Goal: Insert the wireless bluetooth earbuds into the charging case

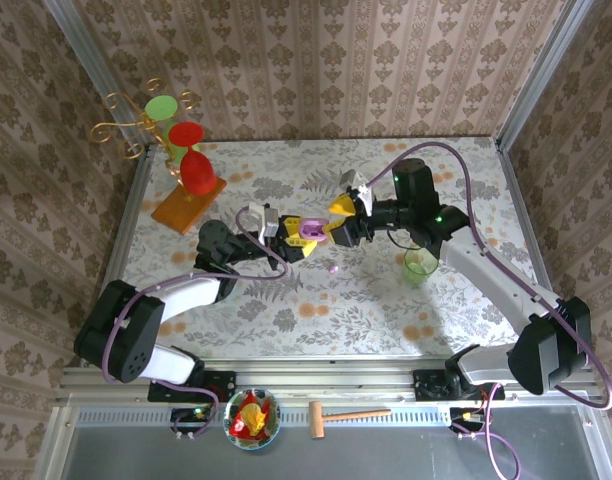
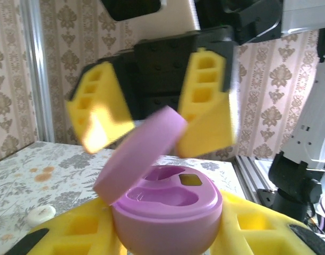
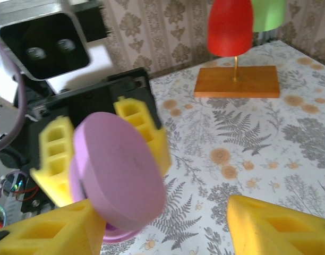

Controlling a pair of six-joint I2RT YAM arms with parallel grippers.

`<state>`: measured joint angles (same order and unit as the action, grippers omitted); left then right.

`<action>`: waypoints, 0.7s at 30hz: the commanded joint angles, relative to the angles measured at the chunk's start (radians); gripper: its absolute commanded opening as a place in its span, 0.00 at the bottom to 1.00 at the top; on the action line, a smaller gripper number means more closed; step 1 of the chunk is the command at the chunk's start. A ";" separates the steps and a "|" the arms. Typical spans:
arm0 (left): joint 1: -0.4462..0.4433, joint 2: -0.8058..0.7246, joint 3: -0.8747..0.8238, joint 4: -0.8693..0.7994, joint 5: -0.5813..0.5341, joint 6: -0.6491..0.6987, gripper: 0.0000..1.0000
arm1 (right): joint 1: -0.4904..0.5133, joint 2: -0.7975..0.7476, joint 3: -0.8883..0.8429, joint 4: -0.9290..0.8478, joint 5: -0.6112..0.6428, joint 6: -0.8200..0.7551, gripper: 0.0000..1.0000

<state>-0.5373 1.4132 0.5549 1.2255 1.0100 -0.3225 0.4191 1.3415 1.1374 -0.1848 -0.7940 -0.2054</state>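
A flower-patterned surface [image 1: 386,310] is enclosed by damask wallpaper.

From above, the charging case [image 1: 308,232] is seen clamped in the left gripper [image 1: 296,240] over the middle of the surface. The right gripper [image 1: 340,228] is held just beside it, fingers apart and the raised lid between them. The lilac earbud [image 1: 333,268] is seen on the surface, just toward the near edge from the case. A green cup [image 1: 419,266] is placed toward the right edge and a cup stand [image 1: 186,170] at the far left corner, both well clear.

In the left wrist view the lid [image 2: 144,154] is raised but tilted over the recesses. A pale round thing [image 2: 41,214], possibly the other earbud, is seen on the surface.

In the right wrist view the lid is crowded against one right finger [image 3: 51,228]. A nudge there could snap it shut or twist the case. The broad foam fingers could also flick the tiny earbud away.
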 commanded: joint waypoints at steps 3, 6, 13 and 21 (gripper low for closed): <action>-0.009 -0.007 0.004 0.051 0.055 -0.020 0.23 | -0.020 -0.014 -0.003 0.093 0.086 0.087 0.62; -0.009 -0.010 0.005 0.051 0.053 -0.020 0.23 | -0.023 -0.010 0.003 0.073 0.085 0.064 0.64; -0.006 -0.004 0.000 0.052 0.008 -0.003 0.23 | -0.023 -0.053 -0.019 0.049 -0.010 -0.014 0.74; 0.004 -0.004 0.008 0.052 -0.027 -0.004 0.23 | -0.021 -0.139 -0.088 0.098 -0.019 0.008 0.79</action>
<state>-0.5415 1.4132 0.5549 1.2282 0.9932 -0.3222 0.4026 1.2385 1.0737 -0.1261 -0.7933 -0.2028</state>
